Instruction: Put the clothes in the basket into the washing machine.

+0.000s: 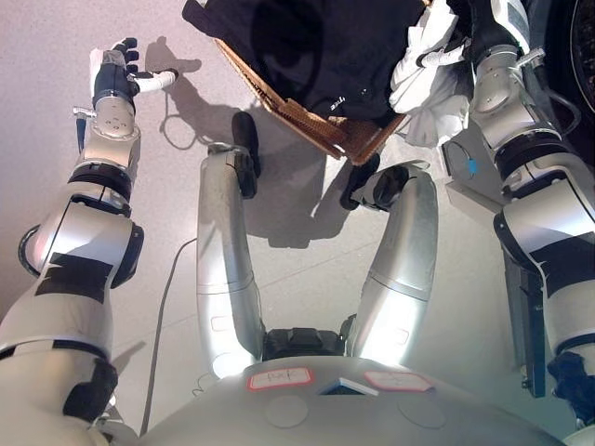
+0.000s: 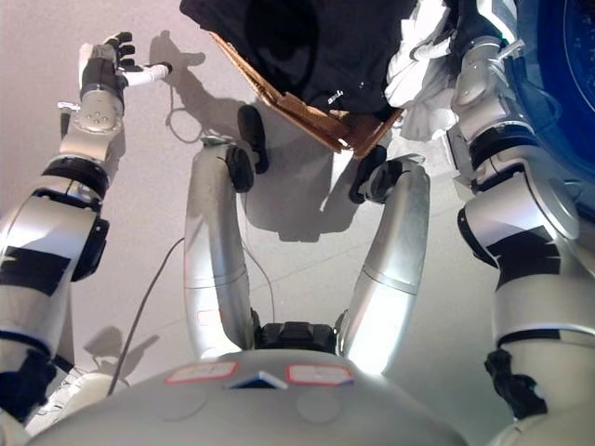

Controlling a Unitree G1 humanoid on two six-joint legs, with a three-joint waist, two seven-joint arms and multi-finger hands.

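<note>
Right robot hand [image 1: 444, 51] pinching white garment [image 1: 423, 79] over basket [image 1: 358, 139]; left robot hand [image 1: 116, 70] spread, idle. Black clothes [image 1: 325, 46] not yet loaded, so lots left tbh.

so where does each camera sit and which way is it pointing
Left eye view: on the head, looking down at a brown wicker basket of dark clothes; left hand at upper left.
Right eye view: slightly to the right, same downward aim; right hand at a white garment.
Both share the basket, the clothes, both arms and the grey floor.
</note>
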